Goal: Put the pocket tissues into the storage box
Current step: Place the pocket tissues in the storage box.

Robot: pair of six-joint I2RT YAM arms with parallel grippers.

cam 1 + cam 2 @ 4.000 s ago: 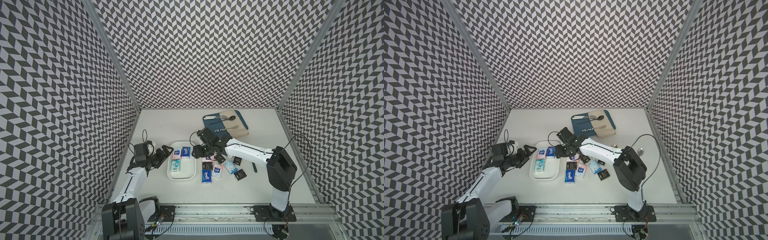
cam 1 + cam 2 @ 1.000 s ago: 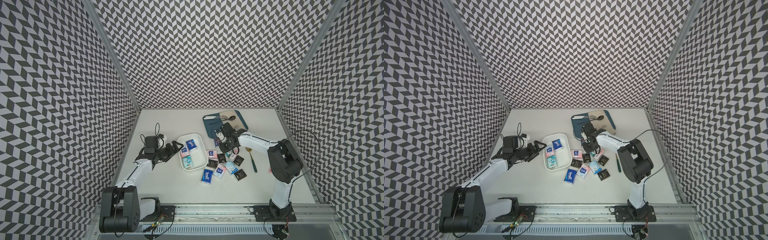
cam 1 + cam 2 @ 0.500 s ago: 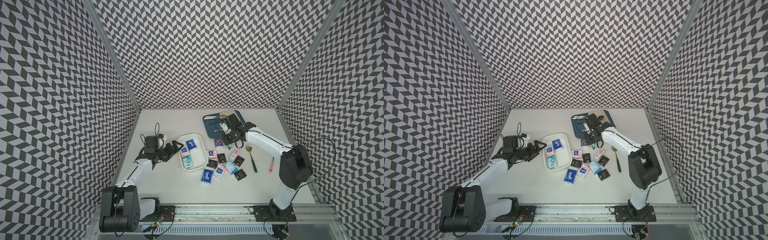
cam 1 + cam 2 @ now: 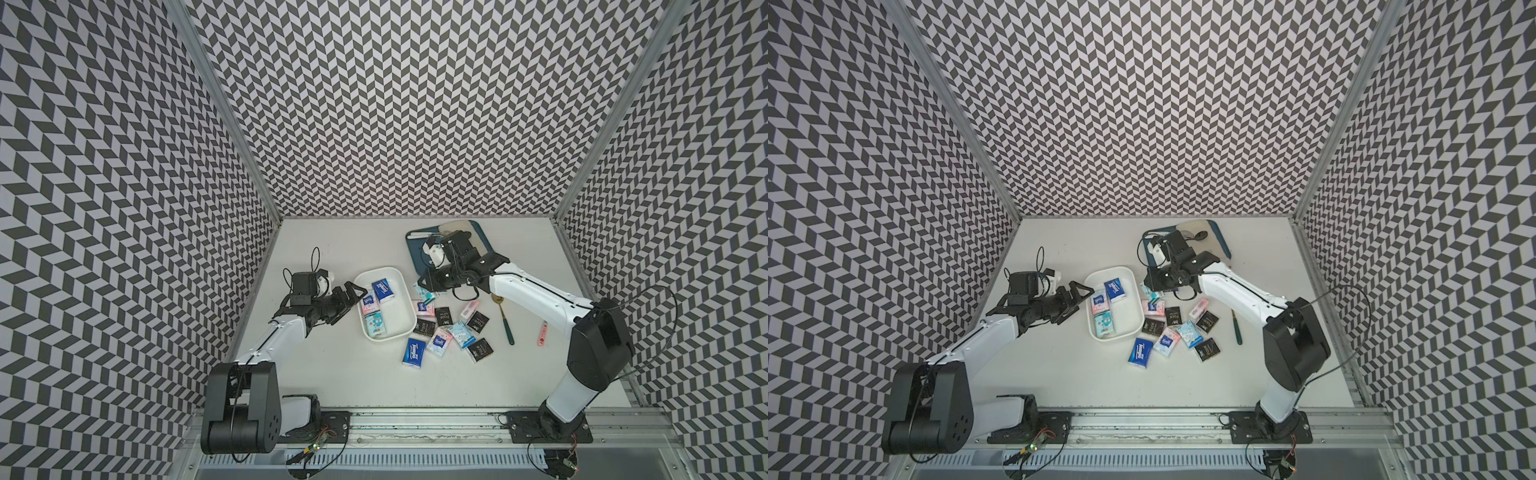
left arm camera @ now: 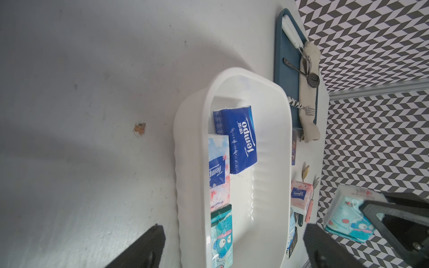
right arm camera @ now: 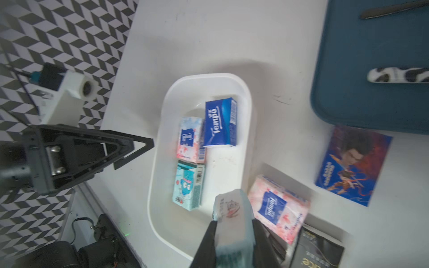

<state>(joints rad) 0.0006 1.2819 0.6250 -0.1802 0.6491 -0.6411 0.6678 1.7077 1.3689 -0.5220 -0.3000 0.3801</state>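
Showing a white table [image 4: 332,374] walled by chevron panels, the scene held two robot arms. At the far side lay a blue tray [image 5: 285,69] with cutlery. Nearer the middle sat the storage box [image 4: 399,311], its long axis running roughly away from the arms' bases, with three pocket tissues [image 4: 368,303] along its left-arm side. The left gripper [image 4: 349,303] hovered just beside that side, jaws spread wide and empty. The right gripper [image 6: 232,234] was clamped on a teal packet [image 6: 231,208], hanging at the box's opposite long rim, so the box lay a short way toward the left arm. About ten loose packets [image 4: 413,352] lay on the table beside the box.
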